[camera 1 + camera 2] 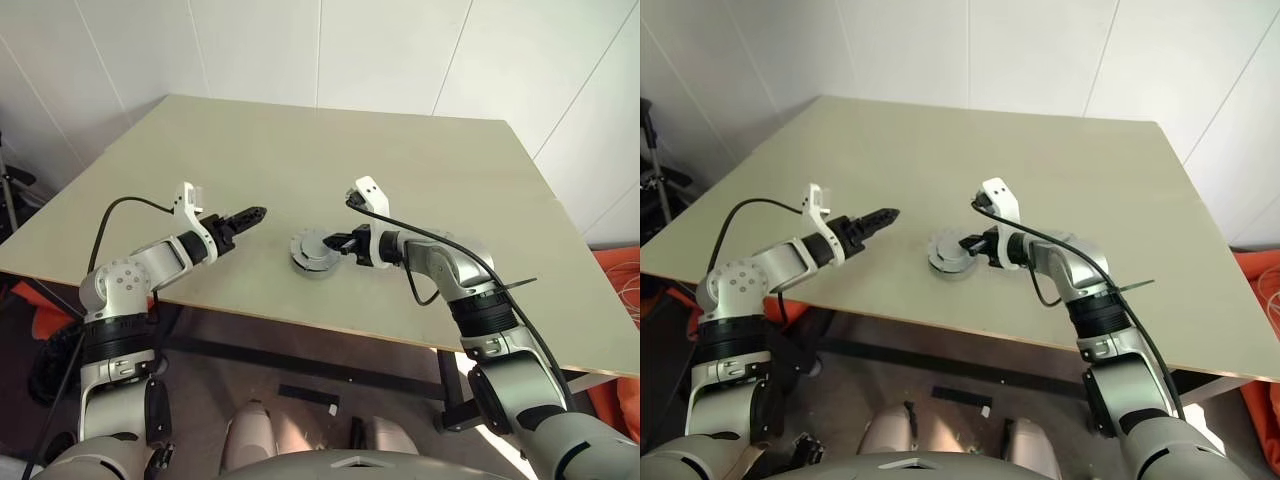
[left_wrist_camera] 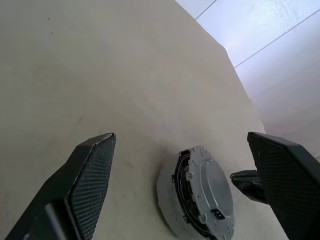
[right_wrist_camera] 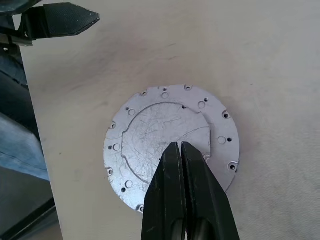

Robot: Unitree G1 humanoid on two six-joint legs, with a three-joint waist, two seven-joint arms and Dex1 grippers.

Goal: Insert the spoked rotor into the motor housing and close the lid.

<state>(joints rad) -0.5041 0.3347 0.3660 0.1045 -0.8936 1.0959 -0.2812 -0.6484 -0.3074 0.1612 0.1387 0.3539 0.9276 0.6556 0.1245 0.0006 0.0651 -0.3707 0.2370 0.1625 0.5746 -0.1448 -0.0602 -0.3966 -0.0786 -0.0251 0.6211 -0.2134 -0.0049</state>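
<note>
Lid (image 3: 170, 145) sits on housing (image 2: 167, 192), plain face up, mid-bench (image 1: 300, 160). Right gripper (image 3: 181, 150) has fingers closed, tips over the lid. Left gripper (image 1: 250, 214) hangs nearby, fingers wide open.

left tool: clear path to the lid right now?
Probably yes. The left tool hangs open beside the lid, bare table between them. But the shut right tool hovers just over the lid's plain top face, so only the near rim looks free.

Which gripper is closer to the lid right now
Right. The right gripper, shut, is over the lid at its edge; the left gripper, open, is off to the lid's side, apart from it.
</note>
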